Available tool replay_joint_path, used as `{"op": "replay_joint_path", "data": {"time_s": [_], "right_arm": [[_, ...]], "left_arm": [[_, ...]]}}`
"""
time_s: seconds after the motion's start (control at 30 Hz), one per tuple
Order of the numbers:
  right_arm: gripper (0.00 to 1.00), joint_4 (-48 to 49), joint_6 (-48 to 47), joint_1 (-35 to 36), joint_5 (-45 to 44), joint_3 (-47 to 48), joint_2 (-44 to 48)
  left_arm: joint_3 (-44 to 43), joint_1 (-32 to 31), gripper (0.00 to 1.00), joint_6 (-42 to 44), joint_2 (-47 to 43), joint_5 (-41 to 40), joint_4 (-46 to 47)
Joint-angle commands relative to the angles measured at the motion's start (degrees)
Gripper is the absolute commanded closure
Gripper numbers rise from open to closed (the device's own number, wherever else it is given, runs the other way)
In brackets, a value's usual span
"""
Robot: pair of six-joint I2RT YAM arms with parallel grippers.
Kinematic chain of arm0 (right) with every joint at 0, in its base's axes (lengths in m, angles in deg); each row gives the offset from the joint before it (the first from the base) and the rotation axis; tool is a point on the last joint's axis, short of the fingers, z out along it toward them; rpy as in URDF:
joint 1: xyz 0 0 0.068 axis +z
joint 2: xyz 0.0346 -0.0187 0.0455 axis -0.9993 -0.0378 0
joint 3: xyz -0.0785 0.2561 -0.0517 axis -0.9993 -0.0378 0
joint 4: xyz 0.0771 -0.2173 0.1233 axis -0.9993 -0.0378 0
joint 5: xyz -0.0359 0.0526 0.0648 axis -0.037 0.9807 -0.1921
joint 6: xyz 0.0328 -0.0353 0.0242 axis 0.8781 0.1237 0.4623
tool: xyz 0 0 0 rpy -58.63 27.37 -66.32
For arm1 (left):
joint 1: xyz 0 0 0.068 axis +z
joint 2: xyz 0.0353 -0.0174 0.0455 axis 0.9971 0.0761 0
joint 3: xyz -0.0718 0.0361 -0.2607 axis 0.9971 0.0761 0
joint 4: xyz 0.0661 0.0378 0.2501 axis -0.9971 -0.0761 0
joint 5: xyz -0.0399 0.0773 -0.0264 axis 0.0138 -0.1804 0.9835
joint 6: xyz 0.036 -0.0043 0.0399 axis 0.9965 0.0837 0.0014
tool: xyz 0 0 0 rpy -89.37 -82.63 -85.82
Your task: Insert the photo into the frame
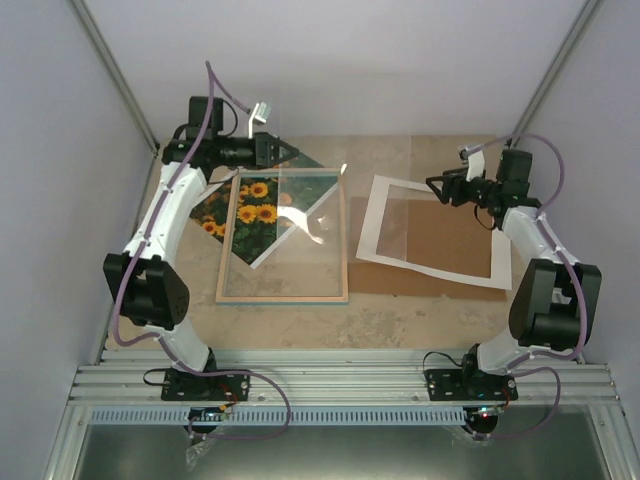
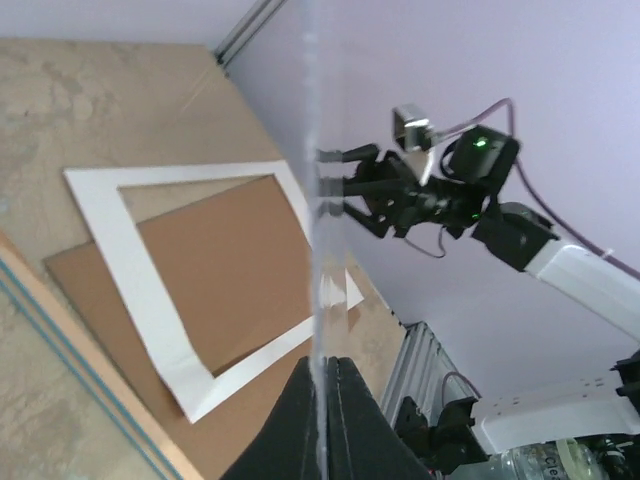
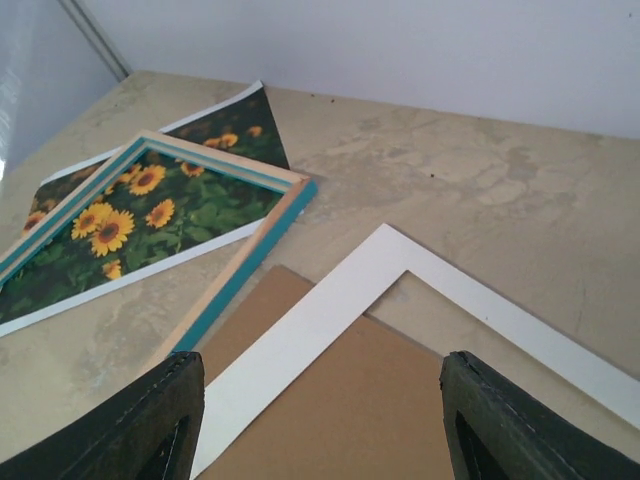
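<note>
Though faint from above, the clear pane (image 2: 317, 250) shows edge-on pinched in the left jaws; right jaws spread.

Apart from 'Cle' on a bottle in the left wrist view, I can read no writing, label, brand or number in any of my three views. The photo (image 1: 255, 210) carries only its sunflower print inside a white border, and the frame (image 1: 283, 298) around it shows plain wood and turquoise, unmarked as far as I can tell.
</note>
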Motion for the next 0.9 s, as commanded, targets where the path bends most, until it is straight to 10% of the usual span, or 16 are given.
{"op": "replay_joint_path", "data": {"time_s": [0.0,0.33,0.87], "right_arm": [[0.34,-0.5,-0.2,-0.4,-0.8,-2.0,2.0],[0.35,1.5,-1.2,4.2,0.5,-3.2,-0.9],[0.35,4.2,-2.7,16.6,-1.3,-2.3,-6.8]], "left_arm": [[6.5,0.4,1.0,0.1,3.1,-4.7,0.4],[14.5,5.0,1.0,10.6,15.5,-29.4,-8.0],[14.0,6.5,1.0,14.6,18.9,-34.4,-9.9]]}}
